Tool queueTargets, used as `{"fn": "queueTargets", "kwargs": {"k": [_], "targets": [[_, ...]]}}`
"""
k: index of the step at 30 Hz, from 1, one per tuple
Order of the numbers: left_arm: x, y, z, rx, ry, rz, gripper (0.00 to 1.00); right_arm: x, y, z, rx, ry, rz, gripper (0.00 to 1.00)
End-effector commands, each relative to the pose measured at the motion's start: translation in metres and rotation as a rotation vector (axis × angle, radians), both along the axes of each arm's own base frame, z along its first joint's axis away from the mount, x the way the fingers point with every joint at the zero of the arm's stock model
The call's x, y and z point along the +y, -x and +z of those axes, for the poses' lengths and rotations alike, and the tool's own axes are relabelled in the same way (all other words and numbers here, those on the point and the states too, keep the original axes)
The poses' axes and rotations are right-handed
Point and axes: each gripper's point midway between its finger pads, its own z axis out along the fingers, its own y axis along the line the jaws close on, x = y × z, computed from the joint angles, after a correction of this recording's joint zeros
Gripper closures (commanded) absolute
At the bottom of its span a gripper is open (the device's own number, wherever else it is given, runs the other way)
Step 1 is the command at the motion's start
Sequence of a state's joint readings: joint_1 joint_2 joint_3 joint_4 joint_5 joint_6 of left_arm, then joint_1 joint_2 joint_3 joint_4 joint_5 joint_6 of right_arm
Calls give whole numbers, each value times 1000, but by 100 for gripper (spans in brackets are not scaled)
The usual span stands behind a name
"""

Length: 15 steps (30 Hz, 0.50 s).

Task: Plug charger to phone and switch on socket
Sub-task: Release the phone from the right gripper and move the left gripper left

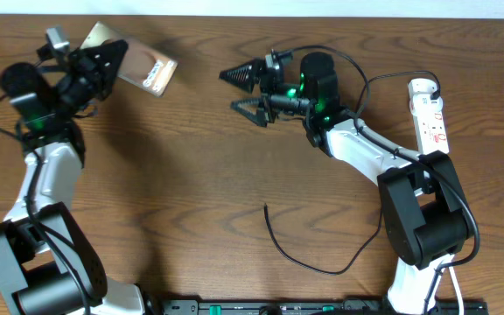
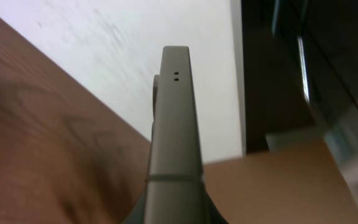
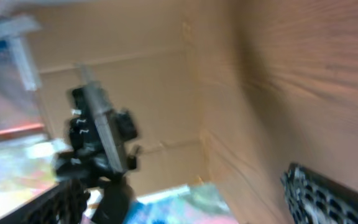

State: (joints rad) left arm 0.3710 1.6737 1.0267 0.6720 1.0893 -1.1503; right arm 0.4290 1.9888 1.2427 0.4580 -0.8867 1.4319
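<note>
The phone (image 1: 143,68), bronze-tan with white lettering, is held off the table at the far left by my left gripper (image 1: 110,59), which is shut on its near end. In the left wrist view I see the phone's thin edge (image 2: 174,124) end-on, rising from between the jaws. My right gripper (image 1: 248,92) is open and empty above the table's middle and points left toward the phone. Its view is blurred and shows the left arm with the phone (image 3: 101,134). The charger (image 1: 313,258) lies curved on the table, with its free tip (image 1: 265,207) near the centre. The socket (image 1: 429,109) lies at the far right.
The white cord of the socket runs down the right side past the right arm's base (image 1: 423,219). Thicker black robot cables loop above the right arm (image 1: 357,70). A black rail (image 1: 322,306) runs along the table's front edge.
</note>
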Motion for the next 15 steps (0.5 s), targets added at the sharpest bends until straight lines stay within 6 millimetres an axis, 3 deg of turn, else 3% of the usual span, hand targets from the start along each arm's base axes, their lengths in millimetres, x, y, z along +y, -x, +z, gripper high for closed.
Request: {"fn": "queueTargets", "kwargs": {"k": [1, 8, 10, 15], "targets": [[-18, 34, 12, -47, -12, -235, 92, 2, 5, -9, -104, 74, 36, 1], [-33, 65, 13, -68, -17, -440, 93, -13, 0, -29, -91, 235, 44, 1], [-35, 65, 12, -62, -13, -442, 92, -22, -1, -37, -85, 341, 46, 1], [-37, 65, 12, -63, -14, -448, 93, -77, 0, -57, -59, 827, -4, 1]]}}
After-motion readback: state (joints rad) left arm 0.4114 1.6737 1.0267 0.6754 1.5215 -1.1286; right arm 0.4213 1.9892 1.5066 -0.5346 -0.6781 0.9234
